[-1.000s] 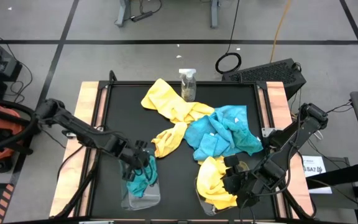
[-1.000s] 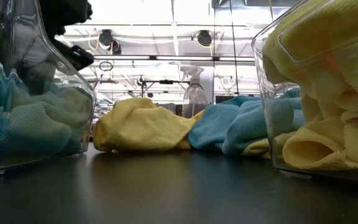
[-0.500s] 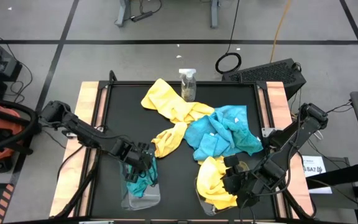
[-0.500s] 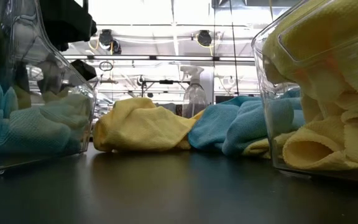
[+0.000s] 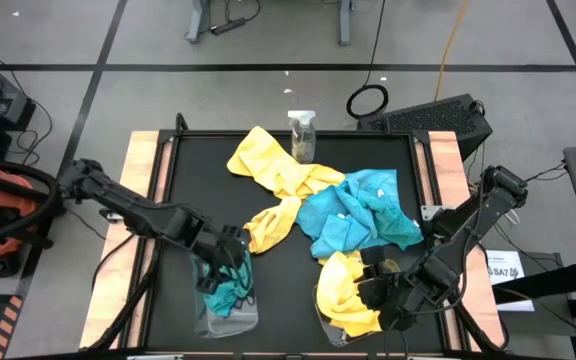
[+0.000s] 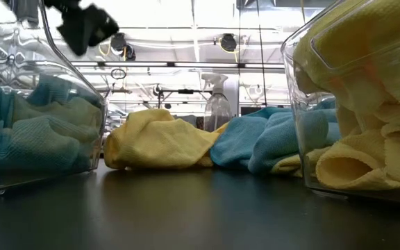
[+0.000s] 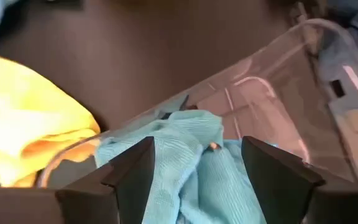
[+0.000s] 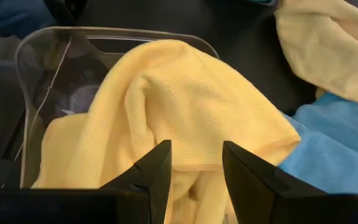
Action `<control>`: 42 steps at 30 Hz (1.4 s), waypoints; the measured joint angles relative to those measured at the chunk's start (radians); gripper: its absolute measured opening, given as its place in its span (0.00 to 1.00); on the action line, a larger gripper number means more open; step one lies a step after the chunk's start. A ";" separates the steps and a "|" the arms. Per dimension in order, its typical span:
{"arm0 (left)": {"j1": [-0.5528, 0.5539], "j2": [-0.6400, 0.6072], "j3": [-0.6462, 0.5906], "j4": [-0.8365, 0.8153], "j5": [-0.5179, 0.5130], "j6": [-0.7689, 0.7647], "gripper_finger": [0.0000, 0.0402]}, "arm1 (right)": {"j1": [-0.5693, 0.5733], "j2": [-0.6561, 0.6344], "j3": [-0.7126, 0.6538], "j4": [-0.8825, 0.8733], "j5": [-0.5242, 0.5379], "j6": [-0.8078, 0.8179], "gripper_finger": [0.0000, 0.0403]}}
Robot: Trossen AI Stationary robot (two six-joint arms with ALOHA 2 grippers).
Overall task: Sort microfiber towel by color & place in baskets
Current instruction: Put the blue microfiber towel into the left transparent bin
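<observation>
- The black table carries everything, with pale wooden strips along its left and right edges.
- The left arm reaches in from the left edge of the table to the near-left tub; the right arm comes in from the right edge to the near-right tub.
- A loose heap of microfiber towels lies in the middle of the table: a yellow towel at the far side, a turquoise towel bunched toward the right, and a smaller yellow towel nearer the front, all overlapping or touching.
- The left basket, a clear tub at the near-left of the table, holds turquoise cloth. In the low view that cloth shows through the clear wall.
- The right basket, a clear tub at the near-right, holds a yellow cloth that mounds up and drapes over the rim toward the central heap, hiding much of the tub from above.
- The left gripper hangs just over the left basket, its fingers spread apart with nothing between them; the turquoise cloth lies below the gap.
- The right gripper sits over the right basket, its fingers parted to either side of the yellow cloth's hump. Whether they pinch the cloth cannot be told.
- A small clear spray bottle stands upright at the far edge of the table, just beside the far yellow towel.
</observation>
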 joint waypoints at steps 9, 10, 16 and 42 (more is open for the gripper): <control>0.005 -0.030 0.106 -0.070 -0.189 0.118 0.61 | 0.000 0.000 0.000 -0.062 0.127 0.009 0.41; 0.010 -0.031 0.107 -0.062 -0.222 0.142 0.61 | 0.000 0.000 0.000 -0.075 0.148 0.016 0.42; 0.090 -0.029 0.107 -0.038 -0.281 0.221 0.61 | 0.000 0.000 0.000 -0.143 0.232 0.071 0.57; 0.442 0.182 0.072 0.545 -0.079 0.423 0.61 | -0.009 -0.001 -0.009 -0.368 0.302 0.280 0.65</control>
